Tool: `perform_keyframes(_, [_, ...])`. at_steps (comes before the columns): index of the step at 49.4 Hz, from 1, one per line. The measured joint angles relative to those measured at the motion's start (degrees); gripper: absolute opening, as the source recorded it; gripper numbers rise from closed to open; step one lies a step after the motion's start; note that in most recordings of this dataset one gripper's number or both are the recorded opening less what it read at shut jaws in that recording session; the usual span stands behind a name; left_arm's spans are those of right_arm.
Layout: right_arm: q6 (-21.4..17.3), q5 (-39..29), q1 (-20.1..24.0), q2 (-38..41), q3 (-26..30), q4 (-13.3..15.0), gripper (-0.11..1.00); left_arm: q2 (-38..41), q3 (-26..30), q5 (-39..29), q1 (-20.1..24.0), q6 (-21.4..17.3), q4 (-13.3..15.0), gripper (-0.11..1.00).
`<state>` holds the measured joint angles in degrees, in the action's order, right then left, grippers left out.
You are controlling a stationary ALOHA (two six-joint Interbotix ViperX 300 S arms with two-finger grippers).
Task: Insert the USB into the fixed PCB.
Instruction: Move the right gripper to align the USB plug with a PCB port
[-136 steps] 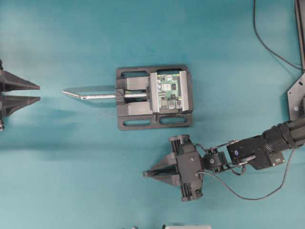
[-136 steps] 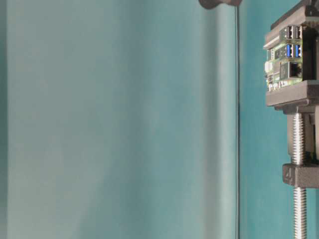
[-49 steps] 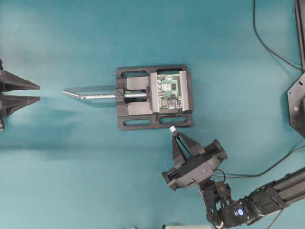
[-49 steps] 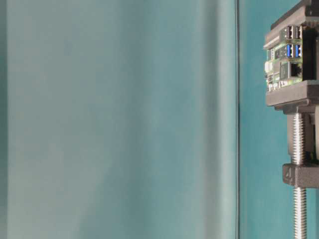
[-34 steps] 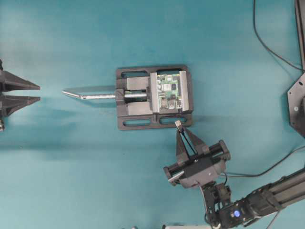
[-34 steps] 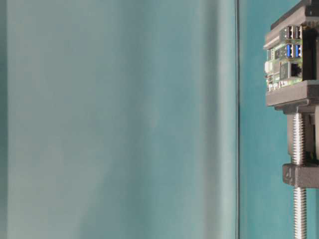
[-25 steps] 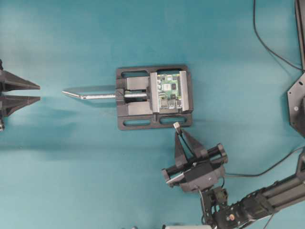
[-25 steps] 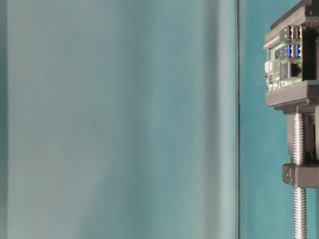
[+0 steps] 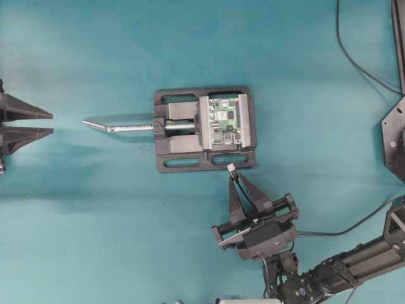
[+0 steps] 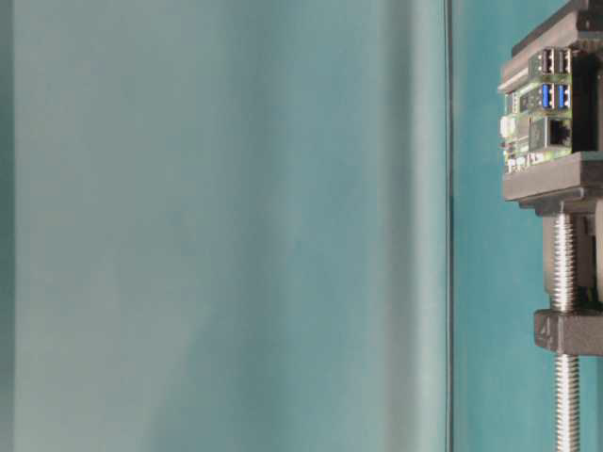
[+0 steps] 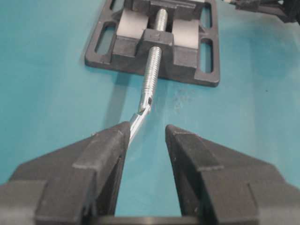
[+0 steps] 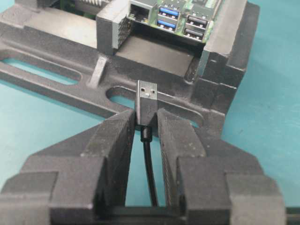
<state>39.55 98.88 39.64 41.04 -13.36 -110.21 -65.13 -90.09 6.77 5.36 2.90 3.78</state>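
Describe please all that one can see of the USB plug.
The USB is a small black plug with a flat silver metal tip. The right claw pinches its black body, and the tip juts out toward the fixed PCB, not yet inserted. Its thin black cable trails back between the fingers.

Overhead view: vise (image 9: pixel 204 129) near table (image 9: pixel 95 240) centre, its screw handle (image 9: pixel 120 127) running left. The fixed PCB (image 9: pixel 225 122) sits in its right half. Right gripper (image 9: pixel 233 172) just below the vise's lower edge, the USB (image 9: pixel 231 170) between its fingertips. Left gripper (image 9: pixel 50 123) at far left, well apart
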Motion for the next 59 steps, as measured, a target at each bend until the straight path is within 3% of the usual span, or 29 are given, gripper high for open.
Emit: perform_keyframes(59, [2.46,2.55,-4.22,-1.93,1.85,-3.25,0.21,0.00,0.00,0.00,0.09,0.00,0.00,0.52])
